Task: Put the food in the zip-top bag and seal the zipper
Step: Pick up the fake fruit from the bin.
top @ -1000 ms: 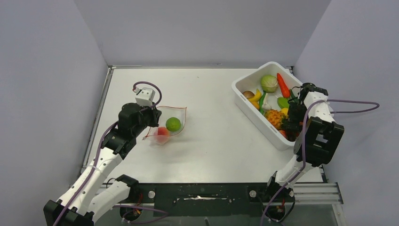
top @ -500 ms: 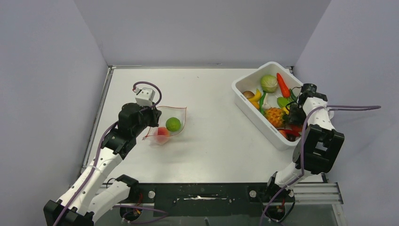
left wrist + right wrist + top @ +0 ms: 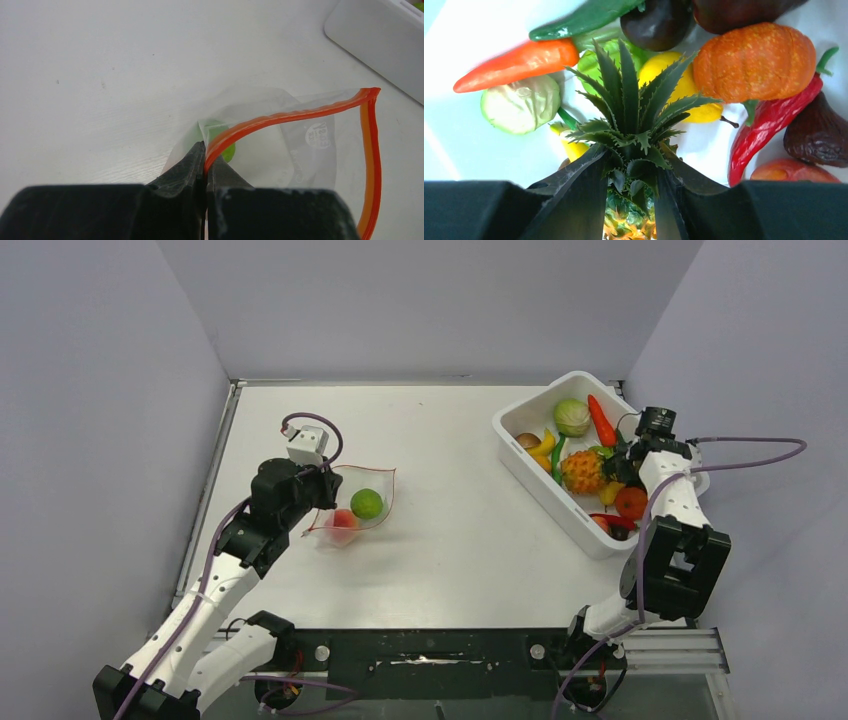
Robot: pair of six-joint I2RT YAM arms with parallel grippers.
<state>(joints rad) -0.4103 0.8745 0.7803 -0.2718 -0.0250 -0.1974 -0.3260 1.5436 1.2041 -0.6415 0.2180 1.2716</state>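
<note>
The clear zip-top bag point(image 3: 378, 490) lies open at the table's left middle, with a green ball point(image 3: 367, 503) and a peach point(image 3: 343, 522) inside. My left gripper point(image 3: 322, 490) is shut on its red-orange zipper point(image 3: 295, 115), holding that edge up; the green ball point(image 3: 227, 150) shows just behind the fingertips. My right gripper point(image 3: 610, 468) is over the white tub and shut on a toy pineapple point(image 3: 580, 471), its fingers pinching the base of the leafy crown point(image 3: 631, 125). An orange bumpy fruit point(image 3: 754, 60) and a red carrot point(image 3: 519, 65) lie beneath.
The white tub point(image 3: 545, 502) at the back right holds several toy foods, among them a pale cabbage point(image 3: 571, 417), the carrot point(image 3: 601, 421), the orange fruit point(image 3: 630, 502) and a red chili point(image 3: 769, 120). Grey walls close in the table's left, back and right.
The right gripper has closed from wide open onto the pineapple and shifted it a little toward the back of the tub, uncovering the orange fruit. The left arm and bag are unchanged.
</note>
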